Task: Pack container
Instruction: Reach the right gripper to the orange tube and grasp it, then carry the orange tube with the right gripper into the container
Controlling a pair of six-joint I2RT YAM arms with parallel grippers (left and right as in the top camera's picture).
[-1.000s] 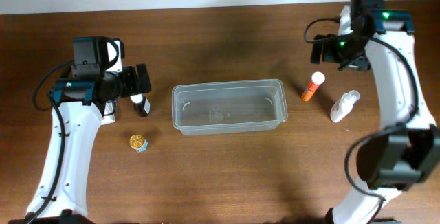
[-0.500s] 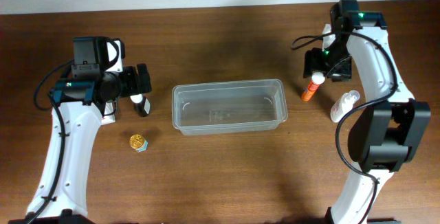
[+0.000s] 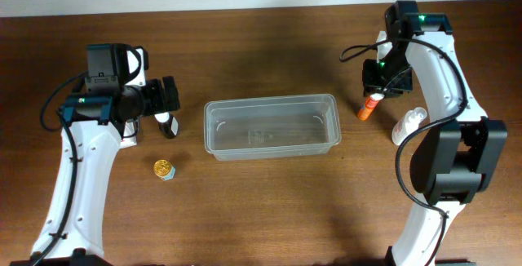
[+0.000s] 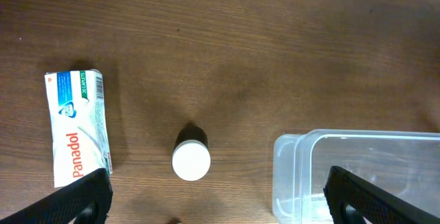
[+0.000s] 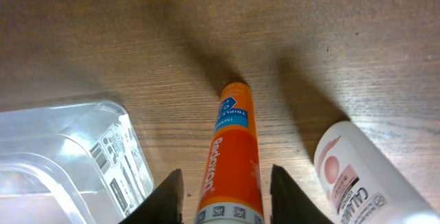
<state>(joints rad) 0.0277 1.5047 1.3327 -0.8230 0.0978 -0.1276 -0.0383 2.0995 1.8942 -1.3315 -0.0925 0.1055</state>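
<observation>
The clear plastic container (image 3: 272, 100) stands empty in the middle of the table; its corners show in the left wrist view (image 4: 357, 169) and the right wrist view (image 5: 69, 148). An orange tube (image 3: 367, 109) (image 5: 234, 155) stands to its right. My right gripper (image 3: 377, 89) (image 5: 227, 196) is down over the tube's white end, one finger on each side with narrow gaps showing. My left gripper (image 3: 155, 104) (image 4: 216, 196) hangs wide open left of the container, above a small dark bottle with a white cap (image 3: 167, 125) (image 4: 190, 159), holding nothing.
A white lotion bottle (image 3: 408, 126) (image 5: 357, 176) stands just right of the orange tube. A white Panadol box (image 4: 77, 124) lies left of the small bottle. A small gold-topped item (image 3: 165, 170) sits nearer the front left.
My right gripper has moved left and down from beside the table's far right onto the orange tube, and its jaws have narrowed round it. The left arm has not moved.
</observation>
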